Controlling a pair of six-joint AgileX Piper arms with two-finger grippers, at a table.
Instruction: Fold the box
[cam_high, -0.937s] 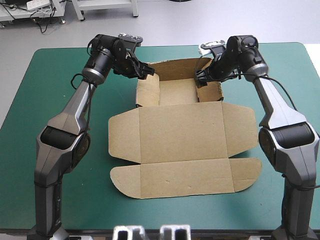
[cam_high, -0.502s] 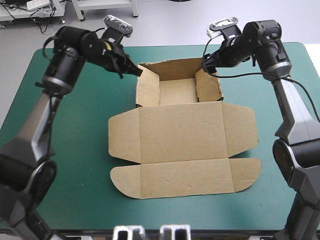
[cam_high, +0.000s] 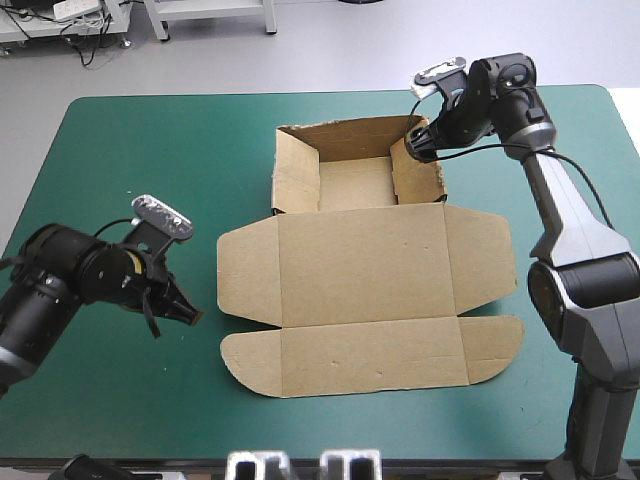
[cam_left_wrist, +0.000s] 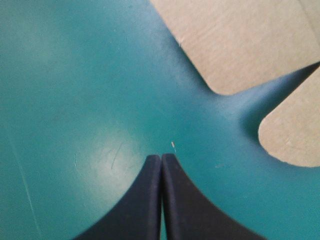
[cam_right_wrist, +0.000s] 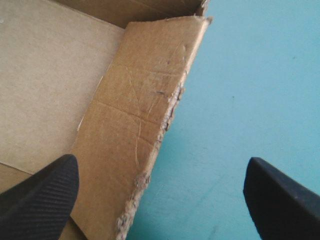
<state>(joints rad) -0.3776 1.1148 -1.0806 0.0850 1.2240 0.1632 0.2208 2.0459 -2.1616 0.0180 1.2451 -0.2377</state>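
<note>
Fingers (cam_left_wrist: 145, 200) pressed together, my left claw (cam_high: 187, 314) hangs just left of the box (cam_high: 360, 260), beside its flat lid's side flaps (cam_left_wrist: 240, 45), gripping nothing. The box sits mid-worktop (cam_high: 120, 150), tray walls raised at its far end. My right claw (cam_high: 413, 148) stands wide, straddling the tray's right wall (cam_right_wrist: 145, 100). I judge the board light, stiff, creasing only along scores; I'd pinch flaps near their free edges.

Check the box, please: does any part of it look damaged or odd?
Yes. The box has a ragged right wall: its edge is frayed and torn, not cleanly cut. The right gripper, open, hovers at that wall.
</note>
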